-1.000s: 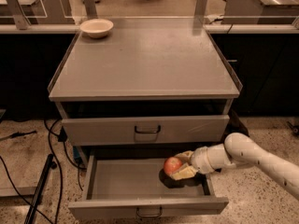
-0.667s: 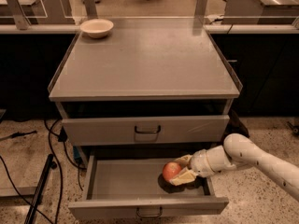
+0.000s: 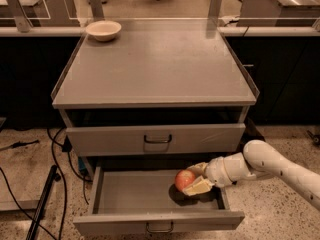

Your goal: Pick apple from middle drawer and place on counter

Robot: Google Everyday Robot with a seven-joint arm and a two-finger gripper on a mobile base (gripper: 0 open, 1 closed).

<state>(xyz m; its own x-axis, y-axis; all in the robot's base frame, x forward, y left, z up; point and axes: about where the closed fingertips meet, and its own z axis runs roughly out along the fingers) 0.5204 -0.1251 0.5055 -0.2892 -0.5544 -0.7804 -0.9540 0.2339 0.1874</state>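
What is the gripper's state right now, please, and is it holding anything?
Gripper: jaws closed on the apple, low inside the open middle drawer.

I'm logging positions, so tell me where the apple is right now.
In the camera view, the apple is low and right of centre, inside the open middle drawer near its right wall, clasped by the gripper reaching in from the right.
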